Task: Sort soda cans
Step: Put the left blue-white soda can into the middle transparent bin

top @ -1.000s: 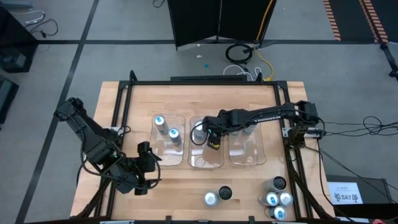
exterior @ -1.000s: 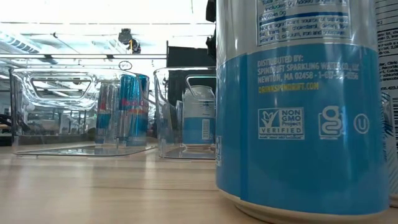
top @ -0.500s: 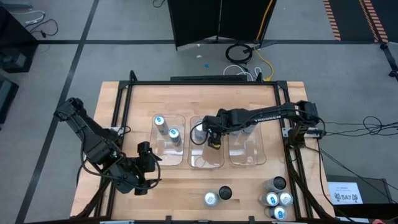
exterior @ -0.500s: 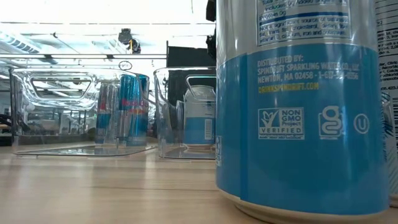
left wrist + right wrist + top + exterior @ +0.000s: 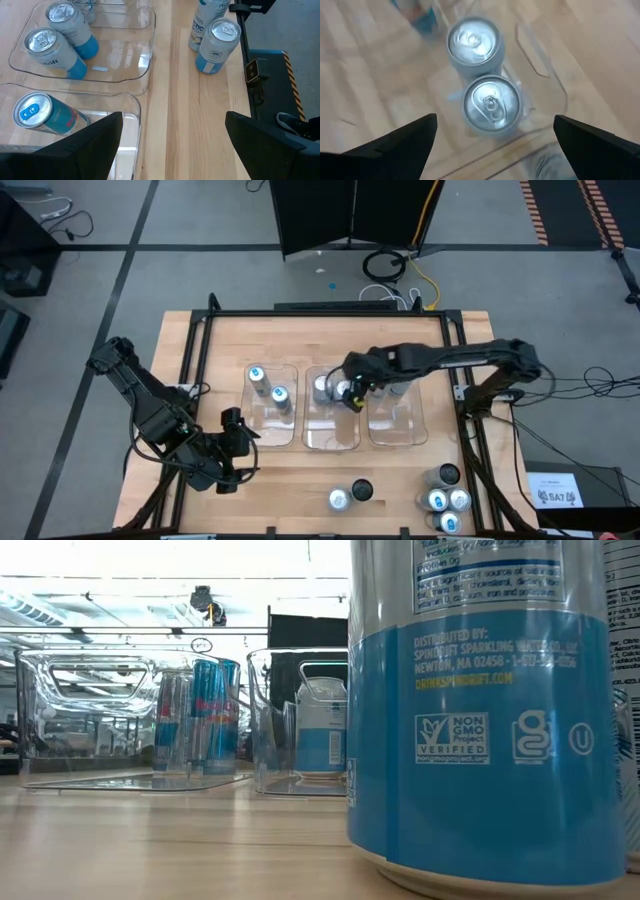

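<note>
Judging from the pictures, the soda cans (image 5: 443,498) are taken to be light, stiff and smooth-walled, so a slip is likely if they are pinched too low or off-centre. A hold across the round body just below the rim is judged safest, since thin metal can be dented by a hard squeeze. Slim silver tops are seen from above; some carry a blue tab mark, some are plain bright silver, and one near the front edge (image 5: 361,491) is dark.

Two blue-marked cans (image 5: 267,384) are stood in the left tray (image 5: 290,430). Two plain silver cans (image 5: 491,104) are stood side by side at the far end of the middle tray (image 5: 330,438), both (image 5: 322,388) visible from above. A pale can (image 5: 396,390) is partly hidden under the right arm in the right tray (image 5: 398,430). Unsorted cans are left near the front edge, two at the centre and a cluster at the right corner.

The right gripper (image 5: 352,395) is held above the middle tray's cans with its fingers (image 5: 400,145) spread wide, nothing grasped. The left gripper (image 5: 240,442) is parked at the front left, fingers (image 5: 90,145) spread apart and empty.
</note>
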